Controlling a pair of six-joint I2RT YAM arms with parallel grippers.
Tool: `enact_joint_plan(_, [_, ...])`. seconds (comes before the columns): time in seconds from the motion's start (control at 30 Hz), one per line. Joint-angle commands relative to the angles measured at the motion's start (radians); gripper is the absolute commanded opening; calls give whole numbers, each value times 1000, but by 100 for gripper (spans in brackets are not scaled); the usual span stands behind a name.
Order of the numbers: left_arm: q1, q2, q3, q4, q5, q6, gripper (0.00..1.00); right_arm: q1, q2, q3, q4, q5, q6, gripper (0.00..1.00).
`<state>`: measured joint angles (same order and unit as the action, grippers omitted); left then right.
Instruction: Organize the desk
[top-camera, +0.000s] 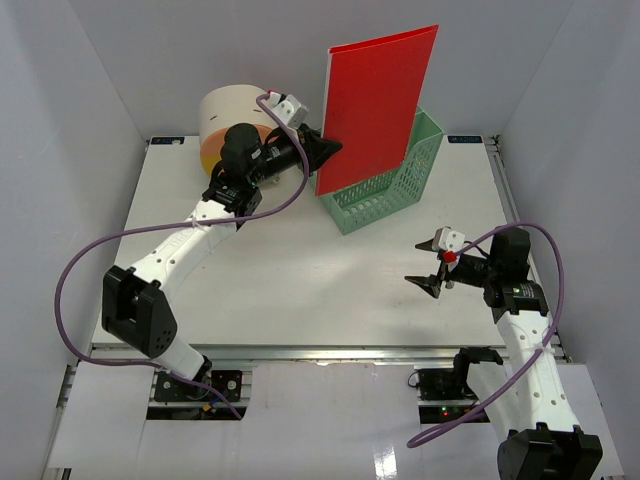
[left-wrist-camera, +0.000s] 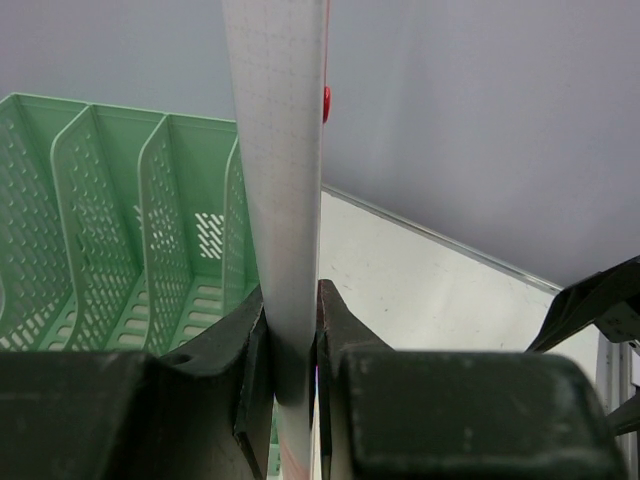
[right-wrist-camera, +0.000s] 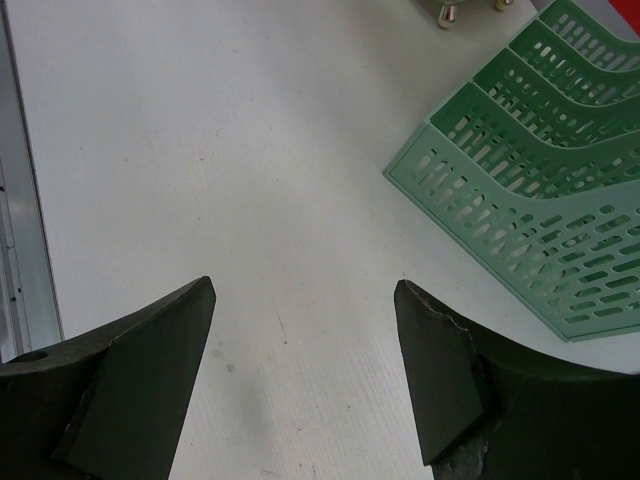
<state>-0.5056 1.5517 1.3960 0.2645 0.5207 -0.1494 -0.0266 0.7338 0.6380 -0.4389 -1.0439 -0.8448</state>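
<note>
You were looking into a plain booth of pale grey-white panels closing in three sides of the desk (top-camera: 300, 290). The back wall (top-camera: 230, 45) rose behind its far edge, while the left wall (top-camera: 60, 130) and the right wall (top-camera: 590, 100) slanted in along its sides in the top view. The light was soft and even, throwing only faint shadows where the panels met, and flat white sheets (top-camera: 110, 410) lay along the near edge at the bottom of that view.

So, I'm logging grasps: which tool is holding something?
The left tool, clamped on the upright red folder over the green rack; the right tool hangs open and empty.
</note>
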Motion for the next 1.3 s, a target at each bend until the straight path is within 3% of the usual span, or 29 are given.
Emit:
enact_joint_plan(0.0, [6, 23, 50, 82, 54, -27, 0, -9, -10, -4, 25, -31, 0, 79])
enact_joint_plan(0.5, [6, 160, 193, 70, 81, 3, 0, -16, -20, -4, 24, -34, -2, 79])
enact_joint_plan(0.87, [48, 51, 201, -10, 59, 85, 0, -18, -22, -4, 24, -39, -2, 79])
enact_joint_plan(1.27, [61, 55, 225, -31, 57, 94, 0, -19, -16, -8, 25, -33, -5, 78])
